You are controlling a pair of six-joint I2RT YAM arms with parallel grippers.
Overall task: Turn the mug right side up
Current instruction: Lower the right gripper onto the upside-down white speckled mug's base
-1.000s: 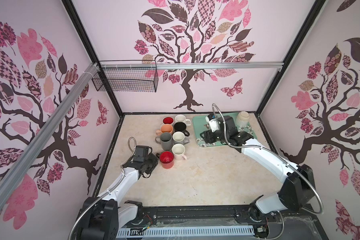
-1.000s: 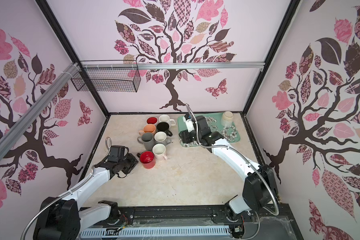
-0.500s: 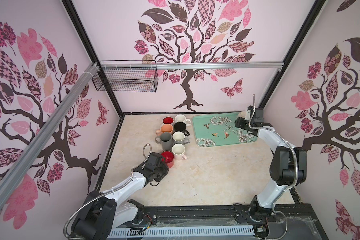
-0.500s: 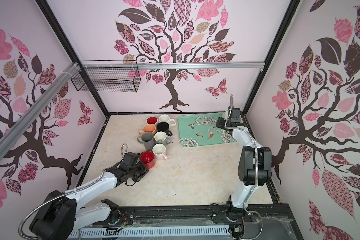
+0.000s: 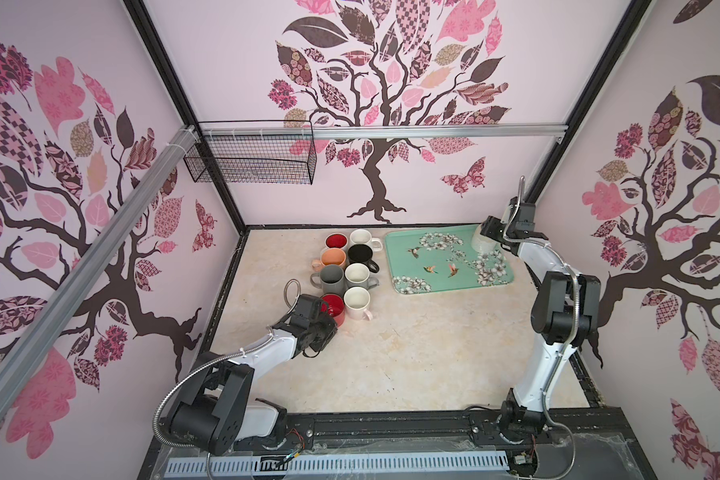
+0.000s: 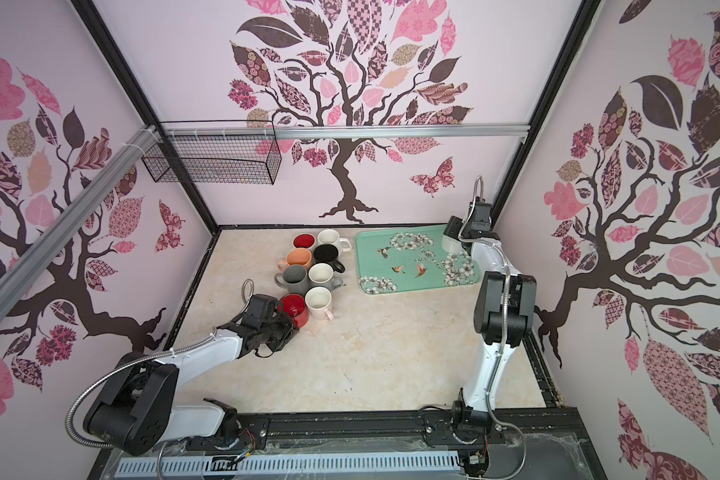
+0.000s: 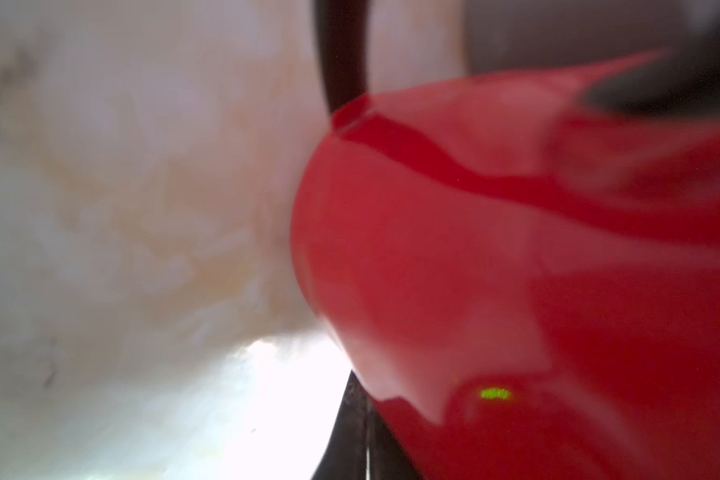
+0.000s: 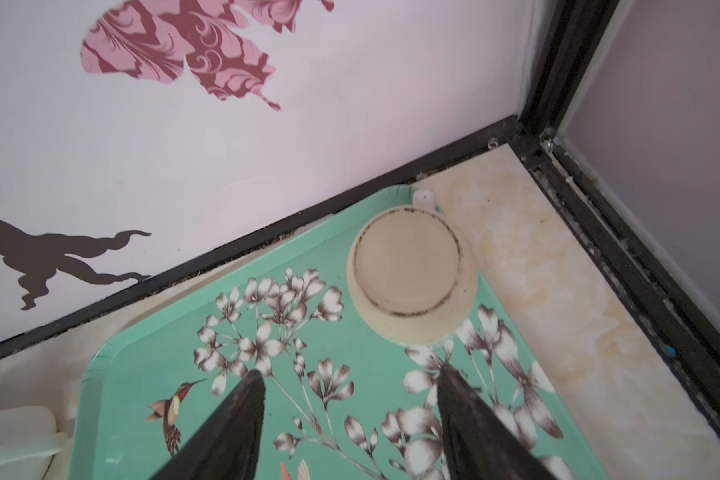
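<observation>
A cream mug [image 8: 410,270] stands upside down, base up, at the far right corner of the teal flowered tray [image 8: 142,374]; its handle points at the back wall. Both top views show the mug [image 5: 484,244] [image 6: 451,244] partly hidden under my right gripper [image 5: 490,229]. In the right wrist view that gripper [image 8: 352,372] is open, its two dark fingers apart just short of the mug and touching nothing. My left gripper [image 5: 326,323] sits low at the front left, right against a red mug [image 5: 336,309] [image 7: 516,270]; its jaws are hidden.
Several upright mugs [image 5: 350,262] stand in two rows left of the tray [image 5: 400,257]. A wire basket [image 5: 250,160] hangs on the back left rail. The back wall and the right corner post stand close behind the upside-down mug.
My right arm has swung from the tray's left end to its far right corner, over the upside-down mug. My left arm has shifted round to the front of the red mug.
</observation>
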